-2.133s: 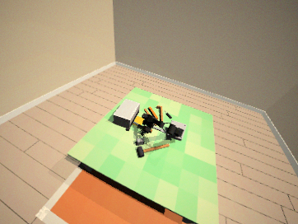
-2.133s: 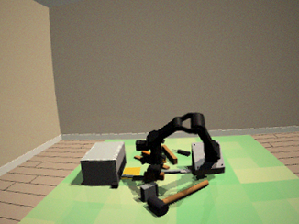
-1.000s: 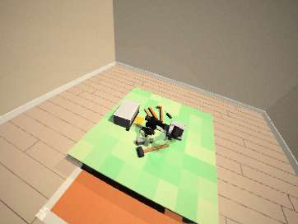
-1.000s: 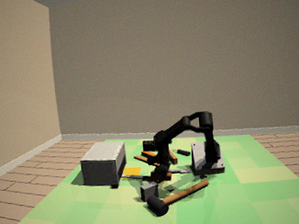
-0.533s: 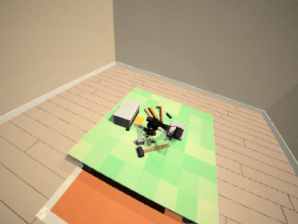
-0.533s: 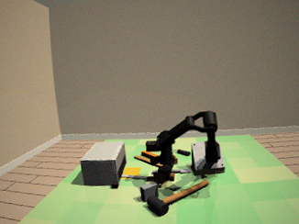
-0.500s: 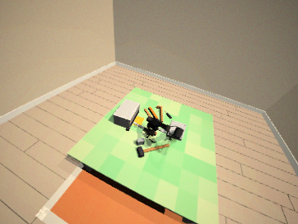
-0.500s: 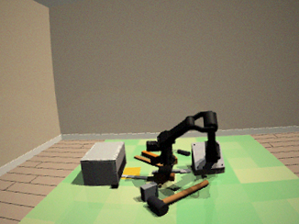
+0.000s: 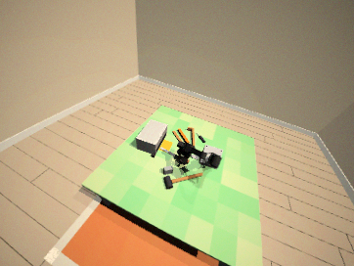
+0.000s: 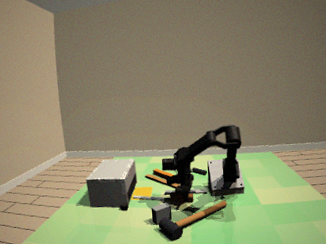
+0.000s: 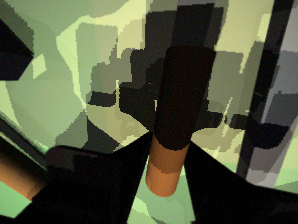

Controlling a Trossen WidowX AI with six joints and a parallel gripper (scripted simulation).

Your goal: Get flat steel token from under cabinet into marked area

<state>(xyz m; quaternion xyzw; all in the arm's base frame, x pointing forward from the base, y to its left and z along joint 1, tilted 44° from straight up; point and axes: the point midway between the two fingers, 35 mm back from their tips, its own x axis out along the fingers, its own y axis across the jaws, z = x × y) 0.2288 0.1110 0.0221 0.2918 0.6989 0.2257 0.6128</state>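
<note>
The grey cabinet [image 9: 153,131] [image 10: 106,192] stands at the left of the table. The marked area, a yellow patch [image 9: 167,145] [image 10: 143,192], lies in front of it. The steel token does not show in any view. My gripper [image 10: 182,197] [image 11: 167,138] is low over the table, to the right of the patch, shut on a round wooden handle [image 11: 164,175] that is dark in its upper part. A thin pale metal rod [image 10: 149,197] reaches from near the gripper toward the cabinet, along the patch's near edge; whether it joins the held handle I cannot tell.
A grey block [image 9: 167,170] [image 10: 161,213] and a hammer [image 9: 168,182] [image 10: 170,229] lie on the near side of the gripper. Orange bars [image 9: 183,136] [image 10: 161,176] and a small black cylinder [image 9: 201,139] [image 10: 199,171] lie behind. The arm's base [image 10: 218,182] stands at the right.
</note>
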